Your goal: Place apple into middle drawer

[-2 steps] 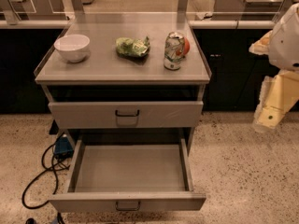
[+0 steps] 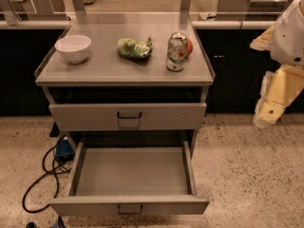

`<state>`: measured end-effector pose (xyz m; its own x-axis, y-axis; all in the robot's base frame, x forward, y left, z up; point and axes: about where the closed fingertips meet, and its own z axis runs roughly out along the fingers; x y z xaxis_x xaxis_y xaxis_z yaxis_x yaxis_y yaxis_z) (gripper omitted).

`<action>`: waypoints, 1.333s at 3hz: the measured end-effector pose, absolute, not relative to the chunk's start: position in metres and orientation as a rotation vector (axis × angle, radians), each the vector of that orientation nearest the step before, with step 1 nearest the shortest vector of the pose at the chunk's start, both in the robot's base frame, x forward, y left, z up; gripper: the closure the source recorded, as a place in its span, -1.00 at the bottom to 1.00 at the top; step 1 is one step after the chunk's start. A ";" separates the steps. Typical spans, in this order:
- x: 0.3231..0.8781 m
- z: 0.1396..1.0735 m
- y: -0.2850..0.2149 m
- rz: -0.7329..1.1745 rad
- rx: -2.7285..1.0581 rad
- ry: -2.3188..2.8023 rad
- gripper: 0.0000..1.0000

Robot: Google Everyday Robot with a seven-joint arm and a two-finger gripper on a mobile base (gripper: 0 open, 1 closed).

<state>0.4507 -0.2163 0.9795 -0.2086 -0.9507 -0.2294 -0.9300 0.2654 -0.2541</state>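
A: Apple [image 2: 189, 46], where is it being seen?
B: On the cabinet top [image 2: 104, 66], touching the drink can [image 2: 176, 51], partly hidden behind the can's right side.
A: Gripper [image 2: 271, 106]?
B: Being held at the right edge, well apart from the apple, higher than it. It is open. Middle drawer [image 2: 129, 205] is being shown pulled out.

Dim, warm light is falling from above onto the desk top [image 2: 109, 68], which is giving back a soft sheen toward its rear edge. Deep shadow is sitting under its front edge, and the middle drawer [image 2: 133, 172] is lying evenly grey. The gripper [image 2: 270, 109], hanging beyond the desk's right edge, is glowing pale yellow.
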 end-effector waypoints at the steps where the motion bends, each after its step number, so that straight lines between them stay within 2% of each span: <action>1: 0.483 0.980 -0.218 -0.078 -1.705 2.202 -1.00; 3: 0.554 0.995 -0.227 -0.070 -1.590 2.153 -1.00; 4: 0.554 0.995 -0.227 -0.070 -1.590 2.153 -1.00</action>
<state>0.5540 -0.2274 0.9949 -0.2257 -0.9164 -0.3307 -0.8930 0.3303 -0.3058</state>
